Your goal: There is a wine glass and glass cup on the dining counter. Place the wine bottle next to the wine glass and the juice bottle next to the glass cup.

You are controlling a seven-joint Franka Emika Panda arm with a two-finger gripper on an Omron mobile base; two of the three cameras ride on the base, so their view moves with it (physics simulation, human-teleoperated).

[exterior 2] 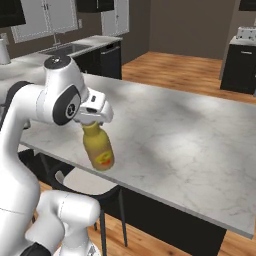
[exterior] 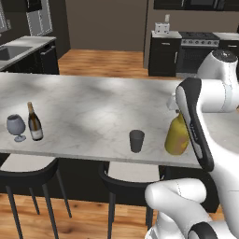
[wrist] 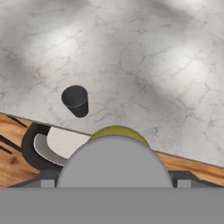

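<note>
My gripper is shut on the grey cap of the juice bottle, a plump yellow bottle that hangs tilted by the front edge of the dining counter. From the left base the juice bottle is partly behind my forearm, with the glass cup a short way to its left. Far left on the counter, the wine bottle stands right beside the wine glass. In the hand view the grey cap is in the foreground, with the glass cup beyond it to the left.
Dark stools are tucked under the counter's front edge. A stool seat lies below the counter edge in the hand view. A sink counter and a stove stand across the wooden floor.
</note>
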